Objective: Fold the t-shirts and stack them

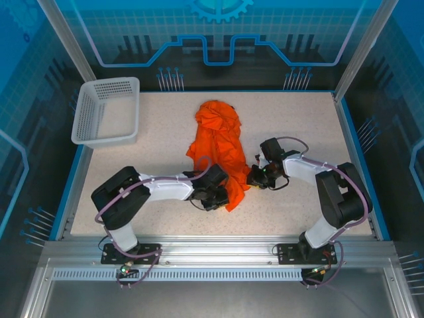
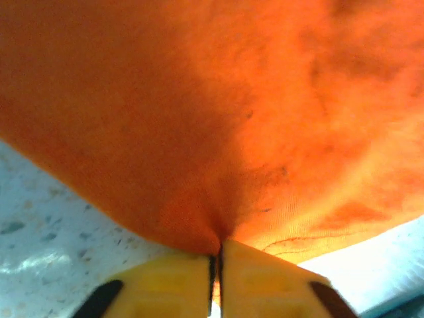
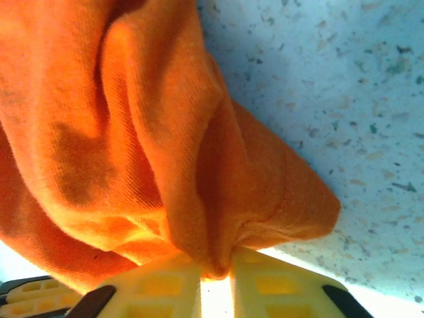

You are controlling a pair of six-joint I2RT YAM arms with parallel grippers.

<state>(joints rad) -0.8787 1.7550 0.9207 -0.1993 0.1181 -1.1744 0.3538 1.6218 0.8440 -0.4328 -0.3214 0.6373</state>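
A bright orange t-shirt [image 1: 217,142] lies crumpled in a long heap in the middle of the table. My left gripper [image 1: 217,196] is at the heap's near left edge, and its yellow fingers [image 2: 172,281] are shut on a fold of the t-shirt [image 2: 212,119]. My right gripper [image 1: 254,177] is at the heap's near right edge. Its yellow fingers [image 3: 285,288] pinch a bunched corner of the t-shirt [image 3: 132,132]. Both pinched edges sit low over the speckled tabletop.
A white perforated basket [image 1: 107,110] stands at the table's back left corner. The speckled beige table [image 1: 298,126] has blue raised edges on its left and right sides. Both arm bases are bolted to the metal rail at the near edge.
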